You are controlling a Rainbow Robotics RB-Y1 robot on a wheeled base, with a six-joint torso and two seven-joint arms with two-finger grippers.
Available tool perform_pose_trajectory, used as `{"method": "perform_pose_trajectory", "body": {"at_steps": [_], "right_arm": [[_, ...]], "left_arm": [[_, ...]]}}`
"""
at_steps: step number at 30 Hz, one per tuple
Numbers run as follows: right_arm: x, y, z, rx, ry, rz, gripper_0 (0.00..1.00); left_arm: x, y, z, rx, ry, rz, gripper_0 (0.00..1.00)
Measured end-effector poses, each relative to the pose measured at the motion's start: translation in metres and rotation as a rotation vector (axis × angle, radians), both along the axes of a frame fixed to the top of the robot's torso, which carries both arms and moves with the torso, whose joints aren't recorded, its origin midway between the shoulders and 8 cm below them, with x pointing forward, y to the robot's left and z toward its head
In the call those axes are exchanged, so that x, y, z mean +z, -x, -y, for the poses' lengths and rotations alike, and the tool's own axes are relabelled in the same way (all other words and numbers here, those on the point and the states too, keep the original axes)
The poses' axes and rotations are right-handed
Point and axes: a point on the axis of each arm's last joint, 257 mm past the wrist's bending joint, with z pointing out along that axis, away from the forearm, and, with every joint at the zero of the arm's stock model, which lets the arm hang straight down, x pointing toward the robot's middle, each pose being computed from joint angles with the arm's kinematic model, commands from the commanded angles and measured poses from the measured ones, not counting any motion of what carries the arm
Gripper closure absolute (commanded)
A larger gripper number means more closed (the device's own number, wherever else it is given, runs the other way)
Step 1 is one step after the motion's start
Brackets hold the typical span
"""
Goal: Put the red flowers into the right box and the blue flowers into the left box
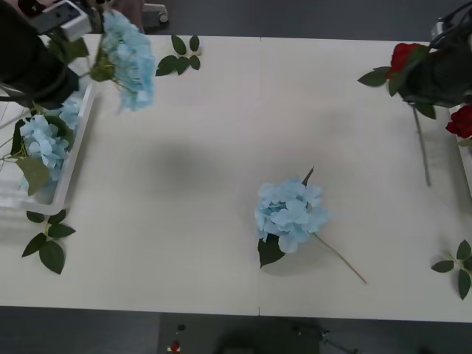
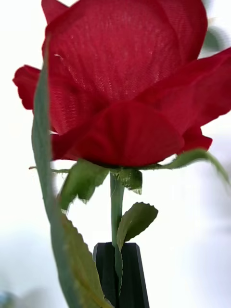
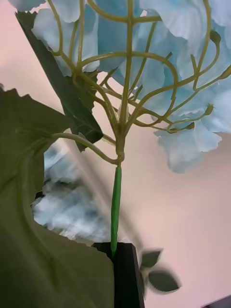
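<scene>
From my station, my left gripper [image 3: 120,255] had its black fingers pressed together on the thin green stem of a pale sky-blue artificial hydrangea [image 1: 129,59], gripping it. That held bloom hung in the air just beside the far end of the white slotted-wall plastic tray, the left box [image 1: 74,158], over the cream table [image 1: 221,133]. Inside the left box I saw another fluffy blue hydrangea head [image 1: 44,144] lying with its large leaves.

My right gripper [image 2: 119,269] was likewise clamped on a stem, that of a deep-red fabric rose [image 2: 125,86], the bloom upright above the black fingers. In the front view this held rose [image 1: 404,57] sat far across the table from the left box, at the opposite edge, its long stem [image 1: 422,151] hanging down. A second red rose [image 1: 461,122] lay just beside it, next to the thin white rim of the right box [image 1: 467,173].

Between the two boxes, well apart from the left box, one more blue hydrangea [image 1: 289,214] lay on the table. Loose green leaf sprigs lay near the left box's near corner [image 1: 46,240] and beyond its far end [image 1: 179,55].
</scene>
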Motion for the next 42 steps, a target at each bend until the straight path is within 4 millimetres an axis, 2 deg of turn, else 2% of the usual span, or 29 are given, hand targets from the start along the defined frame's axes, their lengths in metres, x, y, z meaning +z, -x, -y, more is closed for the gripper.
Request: {"method": "perform_pose_trajectory", "body": {"at_steps": [5,8,11,13,16,17,18,19,20,21,22,24,29,31,33,34,36,37,39,42], "right_arm": [[0.035,0.030,0.087,-0.035,0.174,-0.046,1.00],[0.047,0.033,0.139,-0.015,0.291,-0.045,1.00],[0.044,0.032,0.197,-0.090,0.360,-0.033,1.00],[0.039,0.032,0.229,-0.128,0.392,-0.020,1.00],[0.027,0.030,0.268,-0.124,0.463,0.000,1.00],[0.020,0.030,0.277,-0.116,0.482,-0.001,1.00],[0.014,0.031,0.284,-0.114,0.494,-0.004,1.00],[0.006,0.033,0.290,-0.117,0.498,-0.008,1.00],[0.001,0.032,0.295,-0.123,0.500,-0.001,1.00],[-0.004,0.031,0.298,-0.133,0.497,0.008,1.00],[-0.008,0.030,0.301,-0.142,0.497,0.023,1.00],[-0.014,0.025,0.304,-0.139,0.521,0.043,1.00],[-0.038,0.019,0.301,-0.066,0.614,0.030,1.00],[-0.045,0.018,0.301,-0.055,0.626,0.030,0.86],[-0.049,0.018,0.300,-0.055,0.624,0.027,0.59],[-0.049,0.018,0.300,-0.057,0.621,0.029,0.54],[-0.046,0.017,0.300,-0.067,0.609,0.040,0.42],[-0.045,0.016,0.300,-0.072,0.603,0.046,0.40],[-0.043,0.015,0.300,-0.080,0.592,0.055,0.36],[-0.045,0.012,0.293,-0.091,0.541,0.072,0.34]], "left_arm": [[0.013,0.012,-0.139,0.090,-0.319,-0.022,1.00],[0.002,0.013,-0.201,0.125,-0.436,-0.020,1.00],[-0.026,0.015,-0.254,0.193,-0.460,-0.010,1.00],[-0.047,0.021,-0.282,0.232,-0.452,-0.012,1.00],[-0.067,0.026,-0.307,0.261,-0.438,-0.002,0.99],[-0.071,0.029,-0.311,0.268,-0.436,-0.007,0.84],[-0.074,0.031,-0.314,0.276,-0.433,-0.013,0.66],[-0.076,0.031,-0.314,0.279,-0.430,-0.015,0.58],[-0.078,0.031,-0.313,0.278,-0.427,-0.017,0.44],[-0.080,0.030,-0.311,0.275,-0.424,-0.017,0.35],[-0.082,0.029,-0.309,0.271,-0.421,-0.018,0.31],[-0.085,0.027,-0.303,0.260,-0.414,-0.017,0.28],[-0.085,0.021,-0.287,0.221,-0.411,-0.008,0.27],[-0.085,0.020,-0.284,0.215,-0.409,-0.007,0.26],[-0.087,0.019,-0.279,0.212,-0.386,-0.010,0.22],[-0.089,0.019,-0.273,0.210,-0.360,-0.012,0.22],[-0.090,0.015,-0.253,0.198,-0.274,-0.015,0.22],[-0.088,0.013,-0.239,0.183,-0.225,-0.017,0.22],[-0.082,0.013,-0.200,0.103,-0.107,-0.049,0.22],[-0.057,0.017,-0.137,-0.081,0.023,-0.076,0.22]]}}
